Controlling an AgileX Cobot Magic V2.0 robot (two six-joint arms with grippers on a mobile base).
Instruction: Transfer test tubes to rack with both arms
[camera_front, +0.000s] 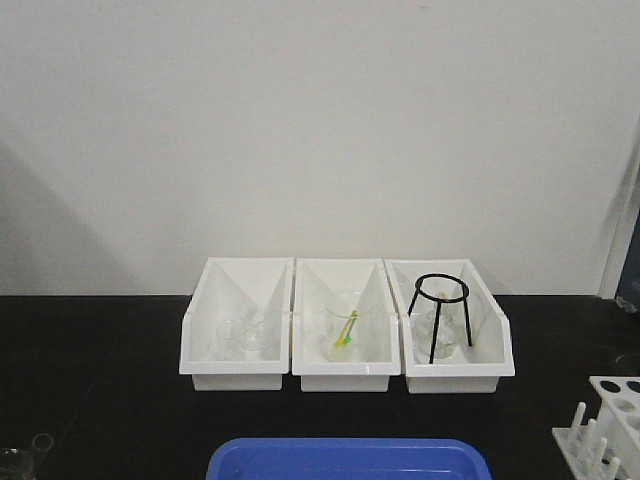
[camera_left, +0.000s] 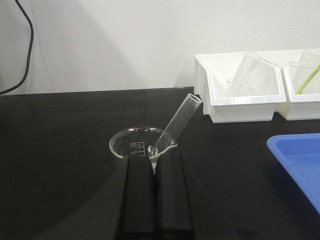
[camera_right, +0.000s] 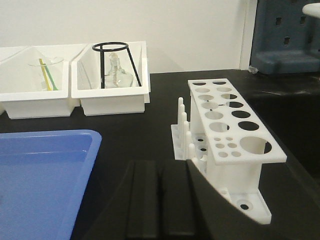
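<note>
Glass tube leaned in the beaker on the desk, well apart from the rack. Left pincer and right pincer were pressed together. Nudged shut-fingered, the beaker could topple.

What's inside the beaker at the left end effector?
One test tube, leaning with its open mouth up. The left end effector covers the base of the beaker, so anything lower is hidden.

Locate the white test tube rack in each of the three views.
Front view: the rack sits at the bottom right edge, cut off.
Left wrist view: not in it.
Right wrist view: the rack stands right of centre.
Shared landmark: the blue tray, left of the rack.
</note>
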